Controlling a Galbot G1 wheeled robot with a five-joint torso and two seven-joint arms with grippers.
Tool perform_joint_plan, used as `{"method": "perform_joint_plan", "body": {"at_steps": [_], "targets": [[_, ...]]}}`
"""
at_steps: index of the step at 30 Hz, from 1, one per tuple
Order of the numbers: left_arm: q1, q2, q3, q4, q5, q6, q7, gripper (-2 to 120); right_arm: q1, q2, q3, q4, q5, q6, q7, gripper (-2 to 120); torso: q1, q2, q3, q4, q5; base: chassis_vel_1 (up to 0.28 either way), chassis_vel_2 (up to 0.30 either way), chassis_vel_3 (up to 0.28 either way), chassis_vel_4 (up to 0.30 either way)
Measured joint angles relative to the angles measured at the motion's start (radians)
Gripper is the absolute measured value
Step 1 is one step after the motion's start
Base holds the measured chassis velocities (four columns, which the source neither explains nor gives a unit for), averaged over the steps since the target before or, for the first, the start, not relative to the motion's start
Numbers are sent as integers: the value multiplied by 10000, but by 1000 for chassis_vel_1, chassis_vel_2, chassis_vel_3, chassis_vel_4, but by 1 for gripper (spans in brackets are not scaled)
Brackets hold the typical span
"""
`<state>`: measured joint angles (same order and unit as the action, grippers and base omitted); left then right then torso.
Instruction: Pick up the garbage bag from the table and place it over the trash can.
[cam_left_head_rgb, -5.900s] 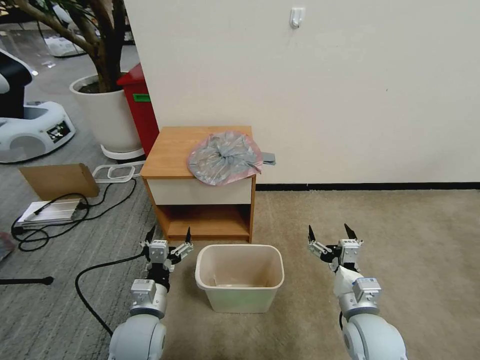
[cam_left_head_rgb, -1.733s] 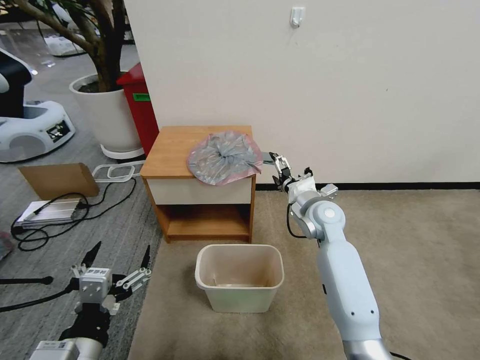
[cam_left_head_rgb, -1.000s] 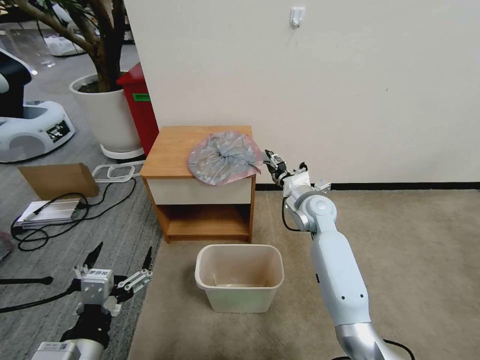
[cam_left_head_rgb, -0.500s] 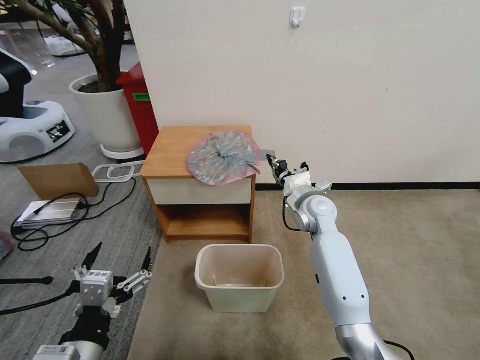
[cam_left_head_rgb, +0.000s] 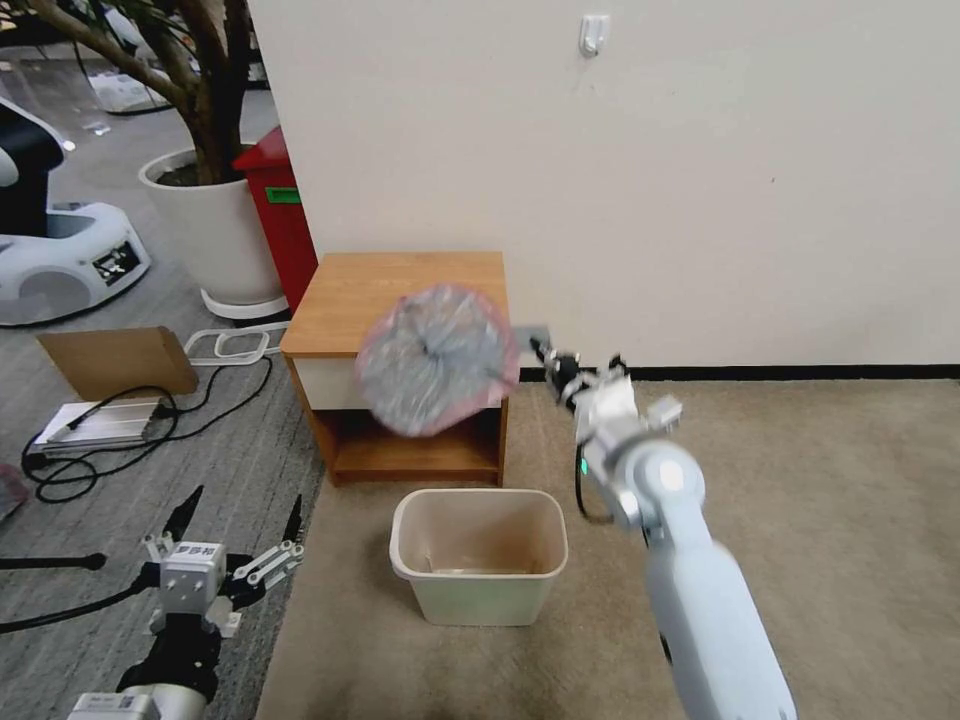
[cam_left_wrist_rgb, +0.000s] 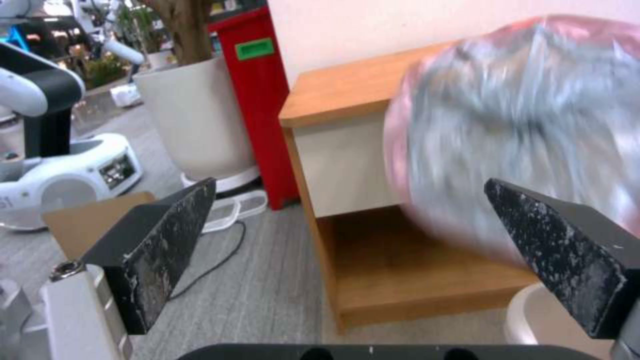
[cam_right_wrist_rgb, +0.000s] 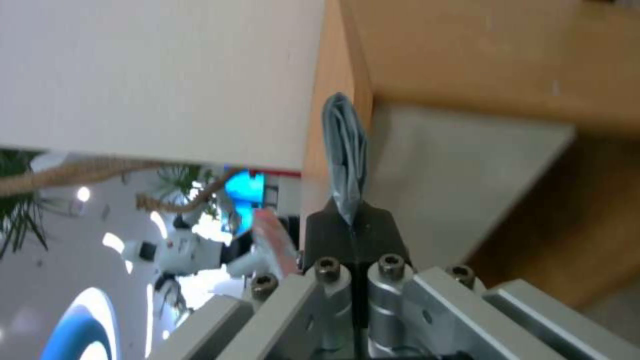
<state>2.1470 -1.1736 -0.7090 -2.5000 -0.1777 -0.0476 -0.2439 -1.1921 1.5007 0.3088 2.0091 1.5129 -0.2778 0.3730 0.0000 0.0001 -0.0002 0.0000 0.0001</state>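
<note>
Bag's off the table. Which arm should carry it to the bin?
Right. The right gripper is shut on the garbage bag, which hangs before the drawer, not yet over the trash can. The left gripper is open, low beside it.

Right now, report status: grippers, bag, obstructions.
Right gripper shut on the garbage bag, bag off the table, hanging before its drawer. Left gripper open, low at left. Trash can open below, nothing between.

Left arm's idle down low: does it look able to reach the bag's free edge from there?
Probably yes: the open left gripper faces the garbage bag, hanging from the right gripper, with nothing between them.
</note>
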Motion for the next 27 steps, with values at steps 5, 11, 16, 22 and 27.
{"method": "perform_joint_plan", "body": {"at_steps": [5, 11, 16, 22, 27], "targets": [[-35, -3, 15, 1, 0, 2, 11, 100, -1524, -141, -676, 1520, -819, 122, 439, 0, 0, 0, 0, -1, -2, 0, 0, 0, 0], [-95, 50, 14, 1, -16, 10, 14, 100, -2780, -541, -1209, 2414, -1768, 115, 675, 0, 0, 0, 0, 1, -1, 0, 0, 0, 0], [-163, 125, 10, 0, -46, 28, 14, 100, -3521, -730, -1312, 2679, -2564, 136, 793, 0, 0, 0, 0, 0, -1, 0, 0, 0, 0], [-242, 194, 48, 1, -84, 37, 14, 100, -3946, -759, -1230, 2468, -3311, 315, 853, 0, 0, 0, 1, 0, -1, 0, 0, 0, 0], [-284, 186, 93, 1, -97, 41, 14, 100, -3984, -734, -1120, 2325, -3517, 320, 1088, 10, 0, 0, 1, 0, -1, 0, 0, 0, 0]]}}
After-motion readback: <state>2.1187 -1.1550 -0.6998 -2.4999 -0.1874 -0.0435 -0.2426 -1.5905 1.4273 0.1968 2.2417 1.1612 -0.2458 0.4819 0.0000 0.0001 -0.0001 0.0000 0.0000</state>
